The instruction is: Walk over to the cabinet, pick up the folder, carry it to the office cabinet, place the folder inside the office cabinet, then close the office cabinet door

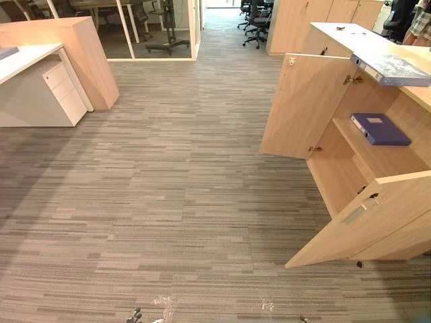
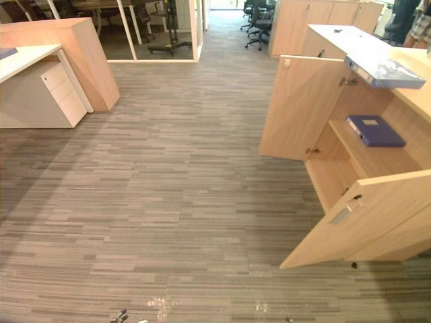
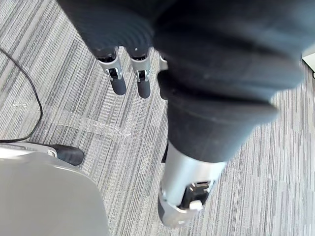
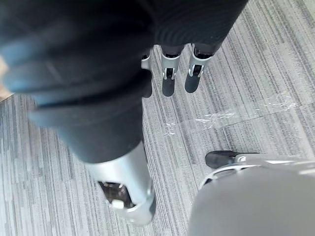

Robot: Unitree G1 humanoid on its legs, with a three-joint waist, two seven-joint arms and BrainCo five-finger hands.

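Left eye view, from the left: a white tabletop (image 1: 23, 59) sits over a white drawer unit (image 1: 64, 91), then comes striped carpet (image 1: 168, 188), then the wooden office cabinet (image 1: 306, 108) on the right with both doors swung open. A blue folder (image 1: 379, 128) lies flat on the shelf (image 1: 387, 160) inside it. A second folder (image 1: 390, 69), pale blue, lies on the cabinet's top, jutting over the edge above the opening. Left wrist view: the left hand (image 3: 139, 78) hangs over the carpet, fingers straight and relaxed, holding nothing. Right wrist view: the right hand (image 4: 168, 78) hangs likewise, released and empty.
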